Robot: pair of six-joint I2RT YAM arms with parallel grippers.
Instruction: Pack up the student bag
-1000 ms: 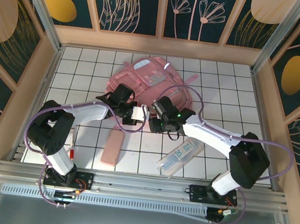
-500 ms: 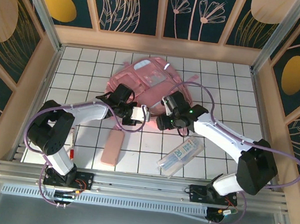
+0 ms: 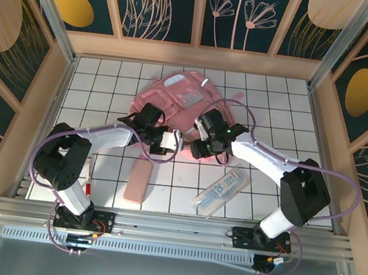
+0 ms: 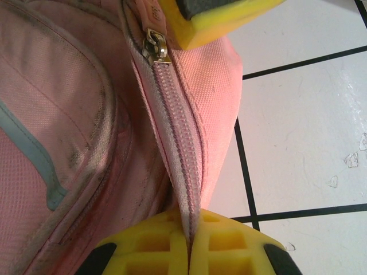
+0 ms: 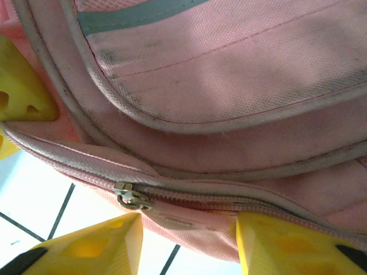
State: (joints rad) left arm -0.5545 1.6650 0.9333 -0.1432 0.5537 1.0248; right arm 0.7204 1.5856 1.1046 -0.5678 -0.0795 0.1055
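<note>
1. Student bag [image 3: 187, 101]: qty 1. Pink fabric, lying flat at table centre, in the far half. Its near edge faces both arm bases.
2. Zip [image 4: 180, 143]: qty 1 line in view, running along the bag's near edge. The teeth are meshed along the stretch seen in the left wrist view.
3. Zip slider [image 5: 131, 196]: qty 1, metal. It sits on the zip line just above one finger of the right gripper.
4. Left gripper [image 4: 188, 229]: qty 1, at the bag's near edge, left of centre. Its 2 yellow pads are pressed together and clamped on the zip seam, so the fabric is pinched between them.
5. Right gripper [image 5: 188, 226]: qty 1, at the same near edge, just right of the left gripper. Its 2 yellow fingers stand apart, with the zip edge lying across the gap between them. Nothing is pinched.
6. The 2 grippers are close together; each wrist view catches a yellow finger of the other one.
7. Table [image 3: 288, 117]: white, w/ black grid.
8. Pink pencil case [image 3: 137, 180]: qty 1, flat on the table, near side, left of centre, apart from the bag.
9. Clear packet [image 3: 223, 191]: qty 1, blue print, lying at an angle, near side, right of centre.
10. Red pen [image 3: 87, 179]: qty 1, near-left, beside the left arm.
</note>
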